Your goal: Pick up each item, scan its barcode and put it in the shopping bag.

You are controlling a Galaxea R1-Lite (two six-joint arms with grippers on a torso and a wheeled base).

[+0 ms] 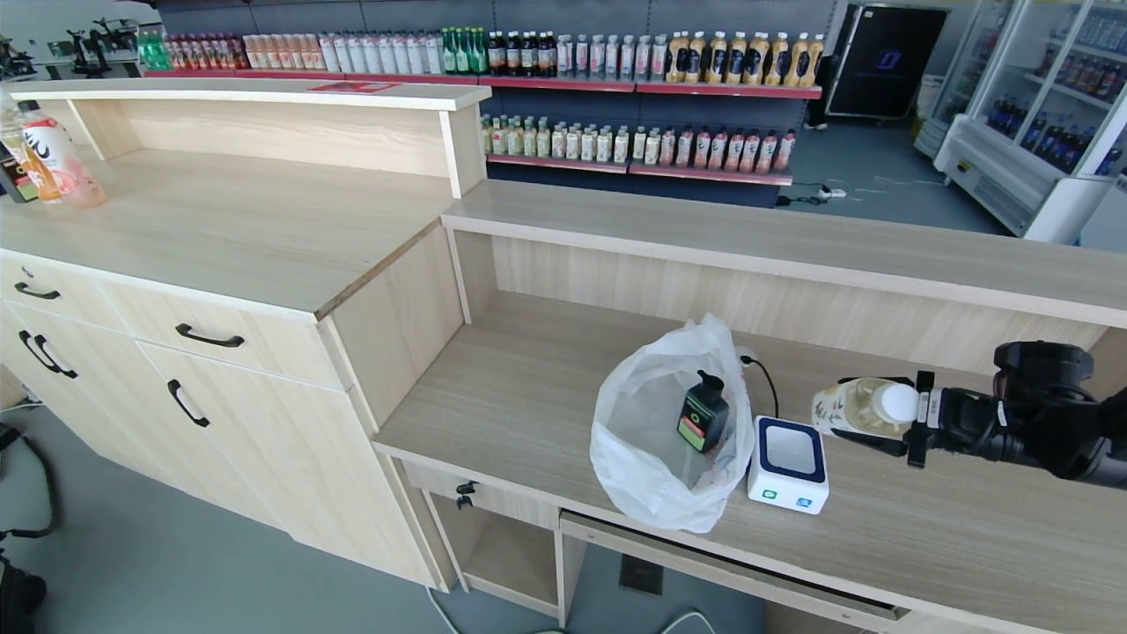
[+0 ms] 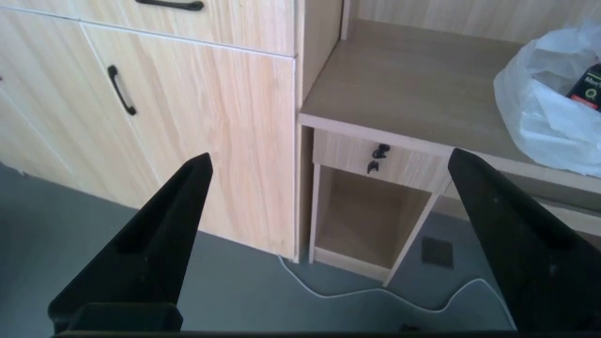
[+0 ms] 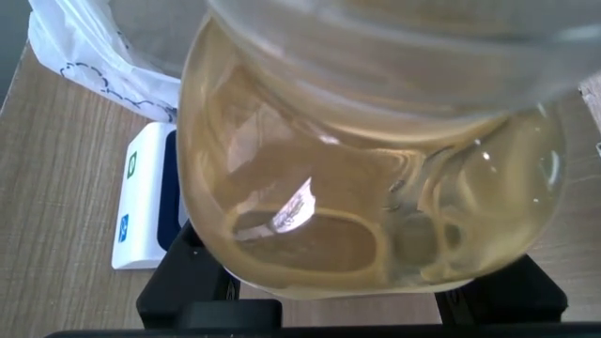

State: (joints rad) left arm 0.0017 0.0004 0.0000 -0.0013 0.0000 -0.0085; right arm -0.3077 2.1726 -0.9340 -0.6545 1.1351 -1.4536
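Right pincer [image 1: 872, 414] is clamped on the pale drink bottle [image 1: 845, 407], held on its side at two o'clock from the white scanner [image 1: 788, 462]. The shopping bag [image 1: 634, 440] sits on the desk [image 1: 528, 379] at the scanner's nine o'clock, a dark pump bottle [image 1: 704, 416] inside. Left pincer [image 2: 331, 160] gapes wide, holding nothing.

Light wood counter [image 1: 528, 387], lower section: a white plastic shopping bag [image 1: 629, 458] is sitting open near the front edge. A white barcode scanner [image 1: 788, 462] is sitting just beside it, on its right. The scanner's black cable [image 1: 768, 380] is running toward the back wall. Raised section [image 1: 220, 229]: drink bottles [image 1: 53, 154] are standing at the far left edge.
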